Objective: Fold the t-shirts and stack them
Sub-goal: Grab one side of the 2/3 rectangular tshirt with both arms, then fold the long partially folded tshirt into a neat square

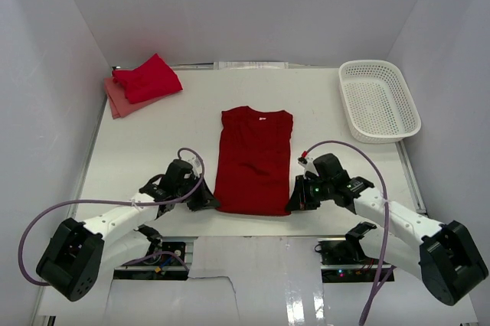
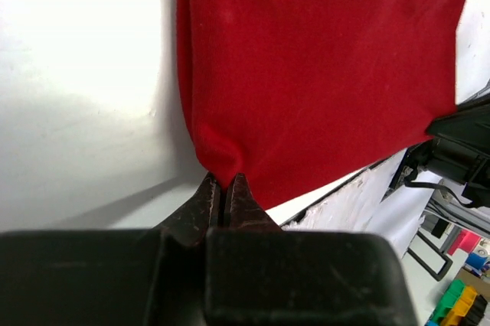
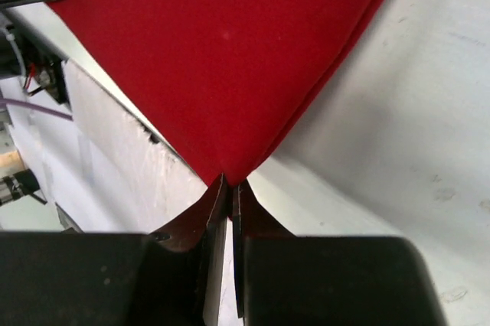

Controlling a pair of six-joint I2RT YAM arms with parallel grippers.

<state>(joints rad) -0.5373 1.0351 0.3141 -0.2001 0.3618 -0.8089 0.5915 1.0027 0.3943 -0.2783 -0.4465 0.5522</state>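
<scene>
A dark red t-shirt (image 1: 254, 159) lies flat in the middle of the table, sleeves folded in, collar at the far end. My left gripper (image 1: 211, 203) is shut on its near left hem corner (image 2: 218, 167). My right gripper (image 1: 294, 203) is shut on its near right hem corner (image 3: 230, 169). Both corners rest low at the table's near edge. A folded bright red t-shirt (image 1: 148, 79) lies on a folded pink one (image 1: 120, 102) at the far left.
A white plastic basket (image 1: 378, 99) stands at the far right. White walls close in the table on the left, right and back. The table's near edge (image 1: 253, 228) runs just below the shirt's hem, with the arm bases beneath.
</scene>
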